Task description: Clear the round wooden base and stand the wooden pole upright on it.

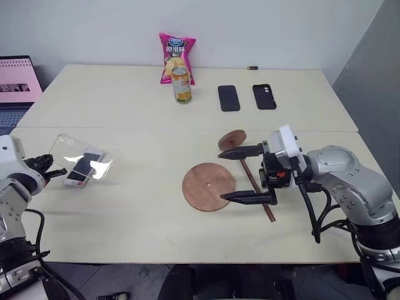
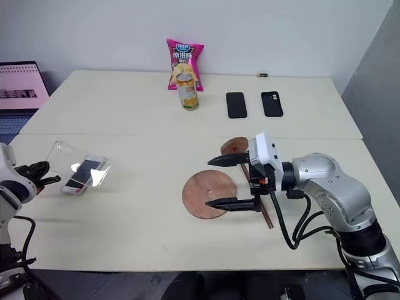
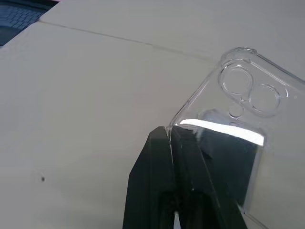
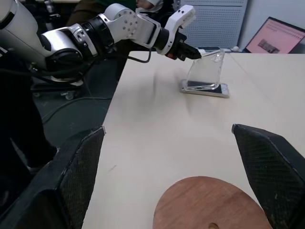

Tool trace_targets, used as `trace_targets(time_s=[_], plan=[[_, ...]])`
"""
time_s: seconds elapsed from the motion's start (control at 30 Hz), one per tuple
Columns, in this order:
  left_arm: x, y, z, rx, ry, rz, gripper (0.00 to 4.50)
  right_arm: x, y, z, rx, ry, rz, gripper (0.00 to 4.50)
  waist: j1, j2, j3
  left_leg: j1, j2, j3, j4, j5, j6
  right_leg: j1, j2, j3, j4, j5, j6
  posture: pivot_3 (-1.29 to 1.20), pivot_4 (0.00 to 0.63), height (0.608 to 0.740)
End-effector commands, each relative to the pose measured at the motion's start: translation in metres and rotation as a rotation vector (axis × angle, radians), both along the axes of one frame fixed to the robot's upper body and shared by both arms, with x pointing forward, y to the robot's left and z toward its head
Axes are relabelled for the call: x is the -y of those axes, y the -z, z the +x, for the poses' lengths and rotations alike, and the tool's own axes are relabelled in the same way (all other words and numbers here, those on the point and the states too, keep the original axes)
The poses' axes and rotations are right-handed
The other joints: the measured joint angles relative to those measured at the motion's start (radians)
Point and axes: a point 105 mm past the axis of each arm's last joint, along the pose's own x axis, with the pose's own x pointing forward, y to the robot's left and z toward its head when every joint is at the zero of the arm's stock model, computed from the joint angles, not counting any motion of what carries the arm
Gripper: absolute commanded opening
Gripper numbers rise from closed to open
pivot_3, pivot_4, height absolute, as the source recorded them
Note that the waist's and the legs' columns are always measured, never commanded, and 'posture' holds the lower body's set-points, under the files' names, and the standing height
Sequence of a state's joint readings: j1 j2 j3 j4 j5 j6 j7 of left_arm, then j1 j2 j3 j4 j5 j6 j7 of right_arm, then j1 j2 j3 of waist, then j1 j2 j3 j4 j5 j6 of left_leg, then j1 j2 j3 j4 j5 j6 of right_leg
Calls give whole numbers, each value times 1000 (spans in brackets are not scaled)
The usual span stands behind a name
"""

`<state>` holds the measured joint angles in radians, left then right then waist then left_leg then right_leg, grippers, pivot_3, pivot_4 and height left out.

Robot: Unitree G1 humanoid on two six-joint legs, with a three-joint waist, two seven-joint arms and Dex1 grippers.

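From the head camera, the right gripper (image 1: 245,174) reaches in from the right with its fingers spread wide, holding nothing. The round base (image 1: 209,187) lies flat between and just past the fingertips. The pole (image 1: 257,189) lies flat behind the fingers, slanting from its disc end (image 1: 232,139) at the far side toward the near edge.

At the left wrist, the left gripper (image 3: 170,135) is clenched on a clear phone case (image 3: 238,107).

At the right wrist, the base (image 4: 209,202) sits between the open fingers (image 4: 81,171); across the table (image 4: 157,124) the case leans over a phone (image 4: 209,89).
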<state>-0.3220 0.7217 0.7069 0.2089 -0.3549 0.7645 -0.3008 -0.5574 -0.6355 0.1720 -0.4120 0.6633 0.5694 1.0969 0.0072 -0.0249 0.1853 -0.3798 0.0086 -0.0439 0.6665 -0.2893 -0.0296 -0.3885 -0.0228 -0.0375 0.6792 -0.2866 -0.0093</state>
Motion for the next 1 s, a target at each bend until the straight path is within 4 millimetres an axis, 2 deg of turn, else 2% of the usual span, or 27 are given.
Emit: trace_targets(time_s=[0.03,0.2,0.3,0.57,0.67,0.8,0.9,0.97,1.0], plan=[[-20,-12,-5,75,-105,-17,83,-1,-10,-2,60,-29,13,4500,-1,-1,0,0,0,0,0,0,0,0,0,0,0,0,0,0,150,740],[-33,-5,-8,71,-171,-43,83,-2,-10,-3,60,-43,7,4500,-5,-1,-1,0,0,0,0,0,0,0,0,0,0,0,0,0,150,740],[-35,-4,-8,78,-185,-42,481,-1,-10,-3,60,-42,5,4500,-6,-2,-1,0,0,0,0,0,-1,-1,0,0,0,0,0,0,150,740],[-39,-4,-15,109,-224,-43,2208,0,-11,-1,62,-31,3,4500,-7,-2,-1,0,0,0,0,0,-1,0,0,0,1,0,0,0,150,740],[-44,-14,-24,145,-253,11,2855,1,-11,-1,60,-28,1,4500,-8,-2,-1,0,1,0,0,1,-1,-1,0,0,0,0,0,0,150,740],[-52,-44,-41,217,-291,180,3759,3,-11,-1,59,-20,-2,4500,-8,-3,-2,0,1,0,-1,0,-1,-1,0,0,0,0,0,0,150,740],[-44,-67,-44,253,-233,321,3759,5,-11,0,58,-11,-3,4500,-8,-3,-2,0,1,0,-1,0,-1,-1,0,0,0,0,0,0,150,740],[-36,-73,-43,272,-184,361,3759,7,-12,1,58,-4,-3,4500,-8,-3,-2,0,1,0,-1,0,-1,-1,0,0,0,0,-1,0,150,740],[-15,-76,-33,274,-46,389,3759,9,-13,3,53,11,2,4500,-6,-3,-2,0,1,0,-1,0,-1,-1,0,0,0,0,-1,0,150,740]])
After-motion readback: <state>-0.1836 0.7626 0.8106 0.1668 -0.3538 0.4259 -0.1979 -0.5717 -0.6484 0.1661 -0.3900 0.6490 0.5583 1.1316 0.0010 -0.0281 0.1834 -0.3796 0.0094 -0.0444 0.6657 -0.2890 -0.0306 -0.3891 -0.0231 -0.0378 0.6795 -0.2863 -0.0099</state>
